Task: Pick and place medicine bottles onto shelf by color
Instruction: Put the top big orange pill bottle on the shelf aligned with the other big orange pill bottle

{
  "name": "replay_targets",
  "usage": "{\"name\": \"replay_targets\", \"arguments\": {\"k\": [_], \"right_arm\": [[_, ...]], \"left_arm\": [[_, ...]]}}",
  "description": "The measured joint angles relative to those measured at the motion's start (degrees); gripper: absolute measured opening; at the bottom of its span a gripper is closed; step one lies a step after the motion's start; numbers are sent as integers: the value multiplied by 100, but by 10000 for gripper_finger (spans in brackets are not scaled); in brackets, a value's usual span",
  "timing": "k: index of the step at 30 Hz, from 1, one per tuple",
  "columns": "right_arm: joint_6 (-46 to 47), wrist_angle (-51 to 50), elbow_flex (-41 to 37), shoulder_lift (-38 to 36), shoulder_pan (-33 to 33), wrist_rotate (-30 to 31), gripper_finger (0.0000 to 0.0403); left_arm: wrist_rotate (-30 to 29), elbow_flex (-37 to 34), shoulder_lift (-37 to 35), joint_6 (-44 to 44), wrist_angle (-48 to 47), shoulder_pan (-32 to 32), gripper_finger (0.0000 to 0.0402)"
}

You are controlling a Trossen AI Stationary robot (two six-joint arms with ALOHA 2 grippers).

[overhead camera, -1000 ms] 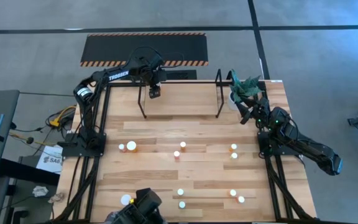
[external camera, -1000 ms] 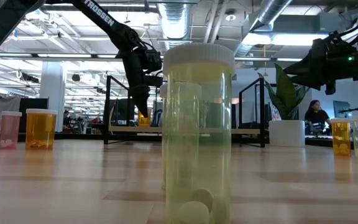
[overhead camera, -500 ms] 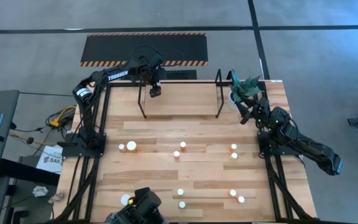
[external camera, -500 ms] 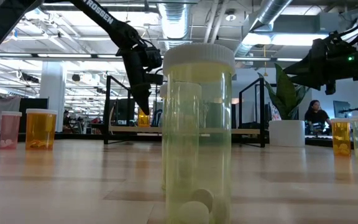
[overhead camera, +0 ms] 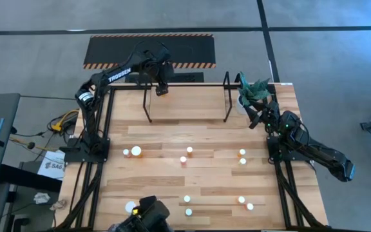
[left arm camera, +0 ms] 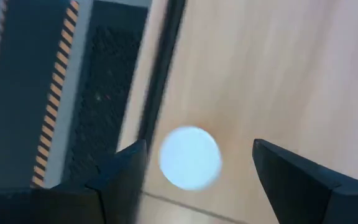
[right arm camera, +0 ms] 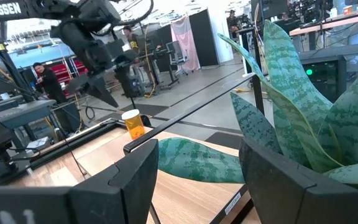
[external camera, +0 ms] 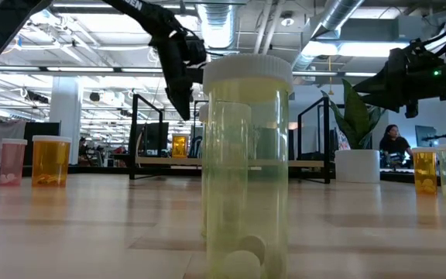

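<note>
1. Looking down, you are seeing a light wood table scattered with medicine bottles, and a striped floor mat lying beyond it.
2. Since a second ago, your left gripper has been rising off the shelf, leaving an orange bottle standing there.
3. Its jaws are gaping empty, the bottle's white cap directly below between them. Your right gripper is waiting wide open by the plant.

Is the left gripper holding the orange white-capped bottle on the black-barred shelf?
No, the left gripper stands open above the orange bottle, whose cap sits free between the fingers.
</note>
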Motion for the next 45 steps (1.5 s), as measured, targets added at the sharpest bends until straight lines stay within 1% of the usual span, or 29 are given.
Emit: {"name": "replay_targets", "arguments": {"k": [3,7,9,12,15,17,19,21,26,30,32,35,39,41,45], "right_arm": [[0,0,-1,0,0,0,249],[0,0,-1,0,0,0,249],[0,0,-2,-2,0,0,249],[0,0,-1,0,-1,0,249],[0,0,-2,-2,-1,-1,249],[0,0,-1,0,0,-1,249],[0,0,-2,-1,0,0,249],[0,0,-1,-1,0,0,249],[0,0,-2,-2,-2,0,249],[0,0,-2,0,-2,0,249],[0,0,-2,0,-1,-1,249],[0,0,-1,-2,-1,-1,249],[0,0,-1,0,0,-1,249],[0,0,-2,0,0,0,249],[0,0,0,0,0,0,249]], "left_arm": [[74,445,0,-191,-629,-136,282],[667,1122,-98,-556,-1569,-350,281],[658,1297,-316,-785,-1747,-507,281],[48,1325,-656,-1378,-1869,-837,281],[-762,1297,-896,-2341,-2377,-1261,280],[-1292,1149,-1106,-3047,-2726,-1581,280],[-1618,860,-1317,-3727,-2872,-1875,280],[-1684,361,-1613,-4318,-2817,-2111,280],[-1308,-1199,-2548,-6089,-2709,-2654,281],[-941,-2519,-3217,-7395,-2024,-3206,281],[-778,-3077,-3424,-7882,-1616,-3464,282],[-609,-3729,-3564,-8272,-1134,-3844,286],[-449,-4214,-3591,-8483,-826,-4267,296],[-486,-4384,-3593,-8521,-832,-4460,300],[-748,-4739,-3593,-8508,-718,-4772,300]]}}
